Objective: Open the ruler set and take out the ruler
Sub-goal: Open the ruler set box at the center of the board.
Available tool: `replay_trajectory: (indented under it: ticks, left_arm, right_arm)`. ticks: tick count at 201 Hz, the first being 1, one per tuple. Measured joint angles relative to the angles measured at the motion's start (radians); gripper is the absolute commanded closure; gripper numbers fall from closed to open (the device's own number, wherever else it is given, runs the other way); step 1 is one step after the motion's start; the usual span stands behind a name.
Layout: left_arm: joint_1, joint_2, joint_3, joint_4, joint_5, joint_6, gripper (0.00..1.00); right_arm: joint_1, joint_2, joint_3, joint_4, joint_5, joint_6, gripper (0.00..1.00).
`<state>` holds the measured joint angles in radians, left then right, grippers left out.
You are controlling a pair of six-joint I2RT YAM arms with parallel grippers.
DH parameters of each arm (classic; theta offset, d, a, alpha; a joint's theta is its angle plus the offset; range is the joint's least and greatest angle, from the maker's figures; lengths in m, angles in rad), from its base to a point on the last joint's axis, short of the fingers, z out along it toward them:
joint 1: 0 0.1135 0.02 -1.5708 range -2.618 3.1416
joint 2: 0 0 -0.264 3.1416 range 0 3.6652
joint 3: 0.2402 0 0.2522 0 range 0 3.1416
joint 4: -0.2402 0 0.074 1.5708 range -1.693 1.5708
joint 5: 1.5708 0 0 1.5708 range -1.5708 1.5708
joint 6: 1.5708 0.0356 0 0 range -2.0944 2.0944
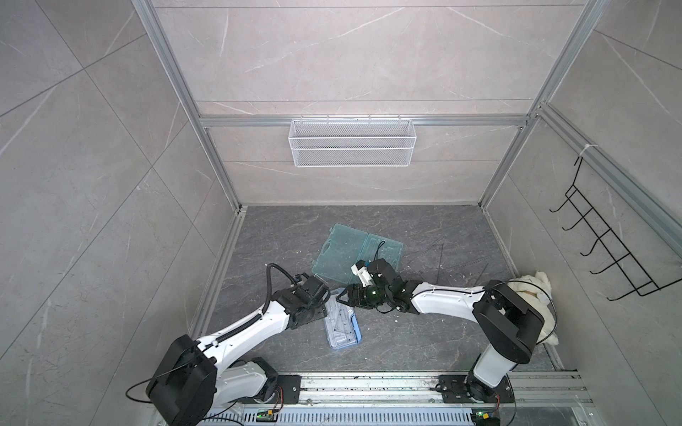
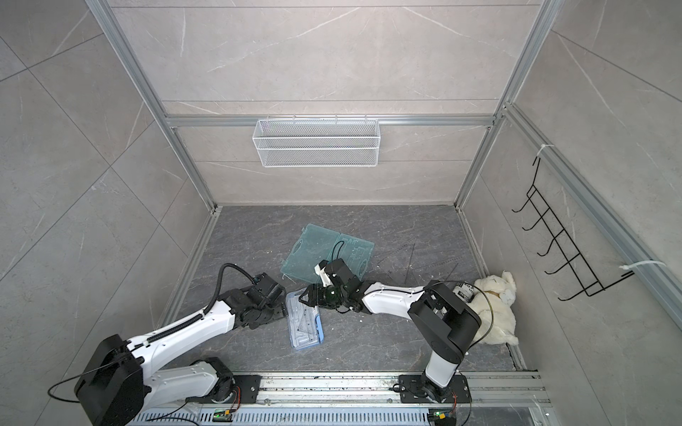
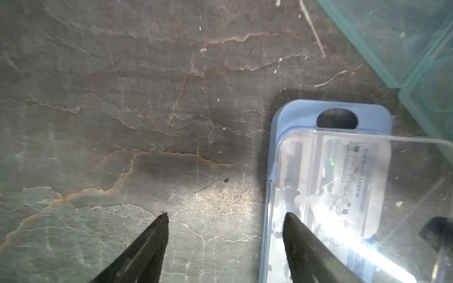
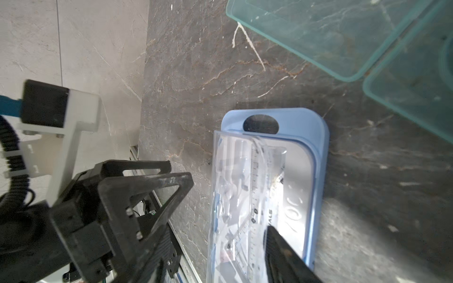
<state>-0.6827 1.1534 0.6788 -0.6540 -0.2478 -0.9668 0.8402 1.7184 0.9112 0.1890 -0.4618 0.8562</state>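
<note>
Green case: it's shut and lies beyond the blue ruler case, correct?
Not shut: the green case lies open, both halves spread flat, as both top views show. It does lie beyond the blue ruler case.

Glossy clear plastic ruler set (image 3: 355, 183), matt veined stone tabletop (image 3: 122, 110), translucent teal plastic case (image 4: 331, 31)

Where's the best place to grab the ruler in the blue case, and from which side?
Probably from above, pinching across its narrow width near the end by the hang hole: the ruler lies flat and lengthwise in the blue case, under the clear lid, which needs moving aside first.
</note>
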Motion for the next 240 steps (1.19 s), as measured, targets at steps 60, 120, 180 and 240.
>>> replay_trajectory:
  ticks: [60, 120, 180, 240]
  left_arm:
    - [0.041, -0.210, 0.044, -0.145, -0.089, 0.010, 0.21]
    - [0.078, -0.381, 0.097, -0.277, -0.163, 0.031, 0.21]
    - [0.081, -0.447, 0.097, -0.349, -0.177, 0.031, 0.21]
    - [0.081, -0.434, 0.094, -0.330, -0.128, 0.090, 0.21]
  right_arm:
    - [0.055, -0.007, 0.063, -0.028, 0.005, 0.007, 0.37]
    - [0.168, -0.003, 0.231, -0.138, 0.053, -0.039, 0.35]
    - [0.221, 0.043, 0.320, -0.197, 0.081, -0.076, 0.34]
    - [0.220, -0.001, 0.335, -0.462, 0.281, -0.192, 0.48]
